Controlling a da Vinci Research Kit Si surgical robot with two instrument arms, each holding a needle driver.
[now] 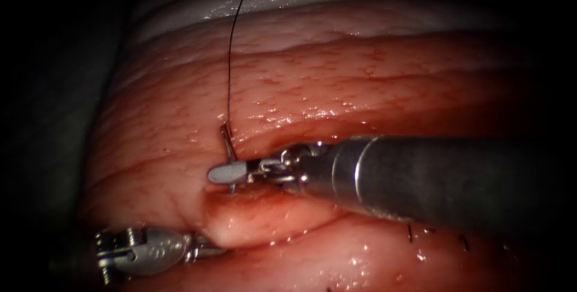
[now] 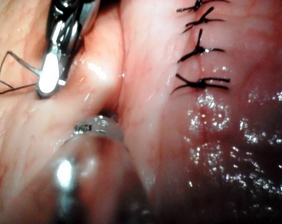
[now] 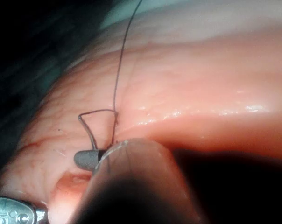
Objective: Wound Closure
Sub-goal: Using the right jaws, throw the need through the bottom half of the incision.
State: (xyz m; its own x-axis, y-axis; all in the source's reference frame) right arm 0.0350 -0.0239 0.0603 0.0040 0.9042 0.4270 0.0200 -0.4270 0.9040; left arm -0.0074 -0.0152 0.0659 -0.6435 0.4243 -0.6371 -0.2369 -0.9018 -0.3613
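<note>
Tissue (image 1: 180, 124) spans the field as a glistening pink slab of pork belly, its cut (image 1: 270, 142) running as a shadowed fold toward the right, with a raised lip below it. Completed stitches (image 2: 199, 84), dark knots with short cut tails, lie in a row along the closed part of the wound in the left wrist view.

Right hand (image 1: 231, 173) enters from the right on its long grey shaft and rests at the open end of the cut, its jaws closed on the needle (image 1: 226, 142). The grasp appears to fall near the thread end of the curve, though the jaws hide the exact spot. The needle stands clear of the surface above the jaws; whether its lower part enters the tissue cannot be told.

Left hand (image 1: 201, 247) lies low at the left, its tip pressed against the raised lip of tissue; the jaws are buried against the fold, so their state cannot be told.

Thread (image 1: 234, 45) rises from the needle's swaged end, straight and dark, out of the field.

Good practice at this stage, as a judgement: keep the needle square in the jaws, follow its curve by wrist rotation rather than pushing, and keep the thread free of the jaws.
</note>
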